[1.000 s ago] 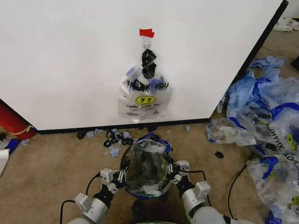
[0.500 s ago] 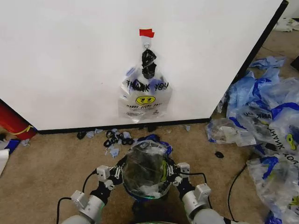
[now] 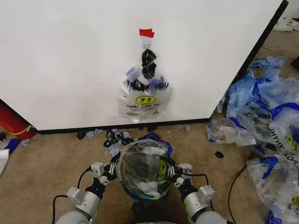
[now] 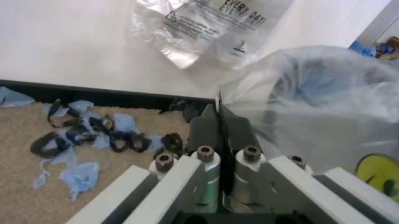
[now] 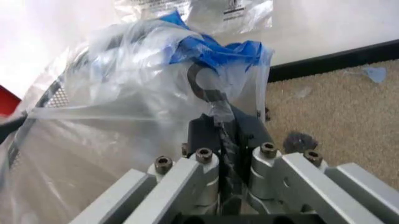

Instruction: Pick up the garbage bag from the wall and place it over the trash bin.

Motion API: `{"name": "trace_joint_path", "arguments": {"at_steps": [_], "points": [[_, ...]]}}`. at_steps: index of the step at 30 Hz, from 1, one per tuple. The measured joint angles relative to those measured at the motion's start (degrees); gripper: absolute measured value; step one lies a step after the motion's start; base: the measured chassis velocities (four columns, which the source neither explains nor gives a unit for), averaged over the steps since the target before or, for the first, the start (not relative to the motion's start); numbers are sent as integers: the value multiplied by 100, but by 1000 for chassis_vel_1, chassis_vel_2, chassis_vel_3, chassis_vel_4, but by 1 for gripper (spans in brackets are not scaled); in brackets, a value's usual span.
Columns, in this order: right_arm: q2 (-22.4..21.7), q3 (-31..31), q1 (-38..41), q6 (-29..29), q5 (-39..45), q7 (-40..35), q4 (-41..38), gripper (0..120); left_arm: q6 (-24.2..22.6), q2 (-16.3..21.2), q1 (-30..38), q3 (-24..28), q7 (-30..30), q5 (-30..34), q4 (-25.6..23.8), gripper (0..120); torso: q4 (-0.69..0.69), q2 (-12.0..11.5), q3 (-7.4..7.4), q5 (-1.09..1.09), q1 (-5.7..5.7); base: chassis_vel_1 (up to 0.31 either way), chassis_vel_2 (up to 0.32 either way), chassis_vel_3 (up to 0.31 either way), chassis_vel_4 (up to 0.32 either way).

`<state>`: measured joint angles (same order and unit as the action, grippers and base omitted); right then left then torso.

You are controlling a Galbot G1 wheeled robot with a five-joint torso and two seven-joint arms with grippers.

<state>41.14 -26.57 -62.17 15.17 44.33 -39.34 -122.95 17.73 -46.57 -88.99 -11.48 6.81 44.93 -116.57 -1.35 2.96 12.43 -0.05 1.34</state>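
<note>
1. Closest to the robot stands the trash bin (image 3: 135, 198), one round black mesh bin on the tan carpet (image 3: 51, 158). A clear garbage bag (image 3: 142, 170) is puffed out over its top, with a yellow smiley face on its right side.
2. The left gripper (image 3: 111, 169) is at the left side of the bag. In the left wrist view its two dark fingers (image 4: 212, 128) are pressed tight together, with a thin edge of clear plastic pinched between them.
3. The right gripper (image 3: 172, 171) is at the right side of the bag. In the right wrist view its fingers (image 5: 215, 133) are also pressed together, with the clear plastic running down between them, just below the blue handles (image 5: 215, 46).
4. The carpet to the left of the bin is open. On the right lies a big heap of bluish bags (image 3: 261, 135).
5. Past the bin, small black clips (image 3: 114, 137) and blue scraps lie by the black strip at the foot of the wall (image 3: 70, 60); I cannot count them.
6. On the wall hangs a second bag (image 3: 145, 95), with "THANK YOU" and a smiley face, held under one piece of red tape (image 3: 146, 32).
7. One red thing (image 3: 11, 121) leans at the far left.
</note>
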Motion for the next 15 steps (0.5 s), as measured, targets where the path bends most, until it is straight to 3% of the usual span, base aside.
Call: {"name": "trace_joint_path", "arguments": {"at_steps": [15], "points": [[11, 270, -106, 133, 275, 233, -187, 1, 68, -114, -6, 81, -30, -53, 159, 0, 0, 0, 0, -1, 0, 0, 0, 0, 0]]}}
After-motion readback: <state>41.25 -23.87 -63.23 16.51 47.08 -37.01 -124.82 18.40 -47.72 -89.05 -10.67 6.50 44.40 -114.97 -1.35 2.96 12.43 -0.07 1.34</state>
